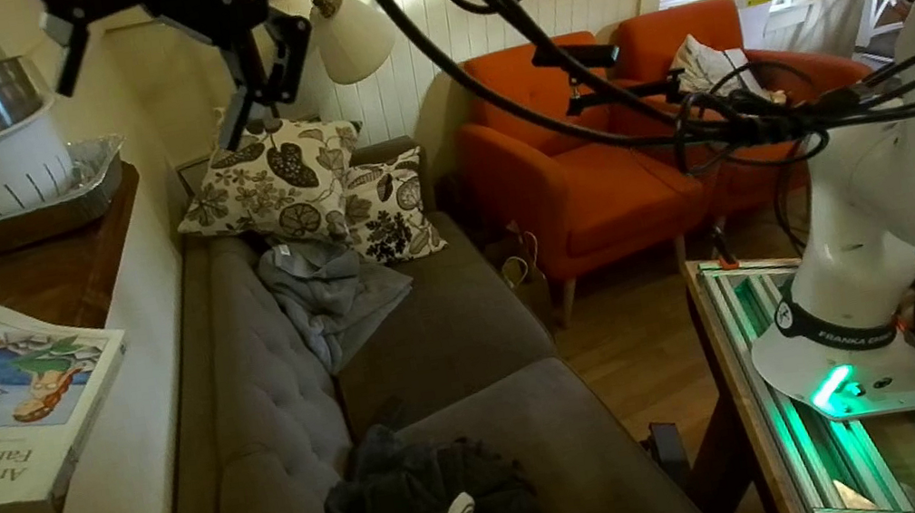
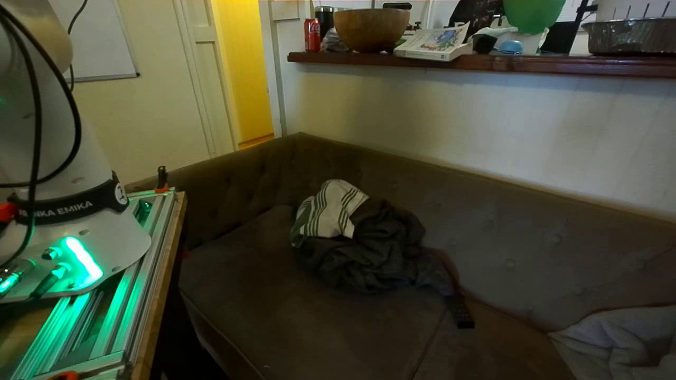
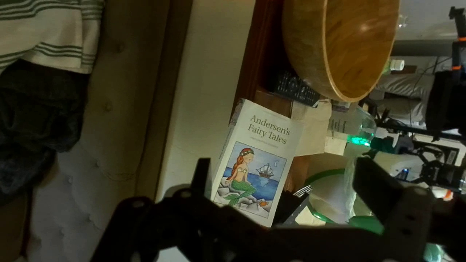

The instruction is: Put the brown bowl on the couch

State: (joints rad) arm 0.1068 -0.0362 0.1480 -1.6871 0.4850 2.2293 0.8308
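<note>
Nothing looks done yet: the brown bowl (image 2: 371, 30) sits on the worktop (image 2: 517, 64) near one end corner, the claw (image 3: 281, 168) is spread and, in the dim wrist view, seemingly empty, so grasping, carrying and lowering onto the couch (image 2: 338, 322) all remain.
</note>
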